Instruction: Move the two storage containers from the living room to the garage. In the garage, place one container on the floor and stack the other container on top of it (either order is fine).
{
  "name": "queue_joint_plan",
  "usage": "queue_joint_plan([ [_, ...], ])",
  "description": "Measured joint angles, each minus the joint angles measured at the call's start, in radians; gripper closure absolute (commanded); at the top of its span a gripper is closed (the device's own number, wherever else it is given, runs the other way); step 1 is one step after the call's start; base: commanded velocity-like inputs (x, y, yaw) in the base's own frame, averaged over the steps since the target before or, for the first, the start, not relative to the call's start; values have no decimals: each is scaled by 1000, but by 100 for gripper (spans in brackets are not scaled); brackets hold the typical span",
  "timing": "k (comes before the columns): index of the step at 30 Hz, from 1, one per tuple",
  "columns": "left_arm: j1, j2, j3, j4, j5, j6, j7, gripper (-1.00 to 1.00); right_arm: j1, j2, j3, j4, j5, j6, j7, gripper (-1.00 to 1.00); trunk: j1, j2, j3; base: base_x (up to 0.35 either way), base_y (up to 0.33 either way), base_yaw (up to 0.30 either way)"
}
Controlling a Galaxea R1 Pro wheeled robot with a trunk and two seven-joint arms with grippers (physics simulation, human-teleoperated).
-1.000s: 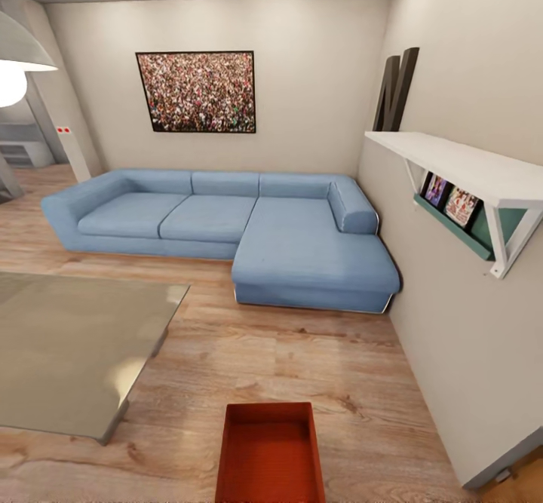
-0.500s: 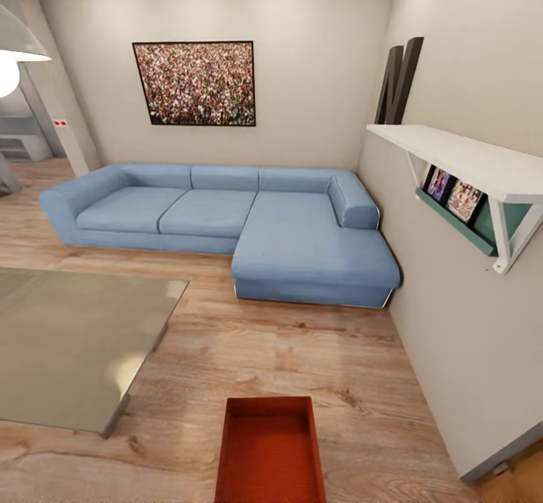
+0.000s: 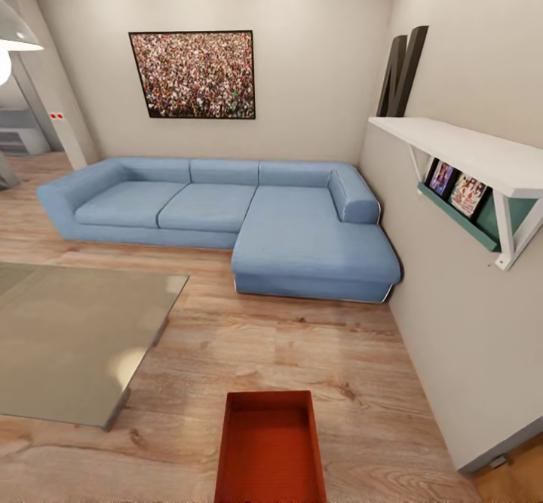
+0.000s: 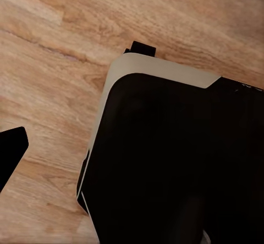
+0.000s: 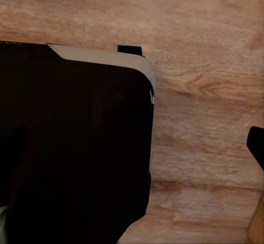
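Observation:
One red-orange storage container point(image 3: 270, 449) lies open-topped on the light wood floor of the living room, at the near edge of the head view, just in front of me. It is empty inside. In the left wrist view a single dark fingertip point(image 4: 10, 155) hangs over the planks beside my black base point(image 4: 165, 161). The right wrist view likewise has one dark fingertip point(image 5: 256, 144) over the wood next to the base point(image 5: 71, 145). Nothing is held in either view, and the spread of the fingers cannot be judged.
A glass-topped low table point(image 3: 72, 337) stands to the left of the container. A blue sectional sofa point(image 3: 226, 220) fills the far side. The beige wall point(image 3: 467, 322) on the right carries a white shelf point(image 3: 467, 157) at head height. Bare planks lie between table and wall.
The whole head picture has slid upward a little, so the camera moved. The container, table and sofa keep their places relative to each other.

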Motion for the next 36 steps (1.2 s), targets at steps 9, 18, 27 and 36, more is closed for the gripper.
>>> queue_joint_plan([
  [9, 0, 0, 0, 0, 0, 0, 0, -100, 0, 0, 0, 0, 0, 0, 0, -100, 0, 0, -14, 0, 0, 0],
  [18, 0, 0, 0, 0, 0, 0, 0, -100, 0, 0, 0, 0, 0, 0, 1, -100, 0, 0, -29, 0, 0, 0],
  [27, 0, 0, 0, 0, 0, 0, 0, -100, 0, 0, 0, 0, 0, 0, 0, -100, 0, 0, -43, 0, 0, 0],
  [36, 0, 0, 0, 0, 0, 0, 0, -100, 0, 0, 0, 0, 0, 0, 0, -100, 0, 0, -58, 0, 0, 0],
])
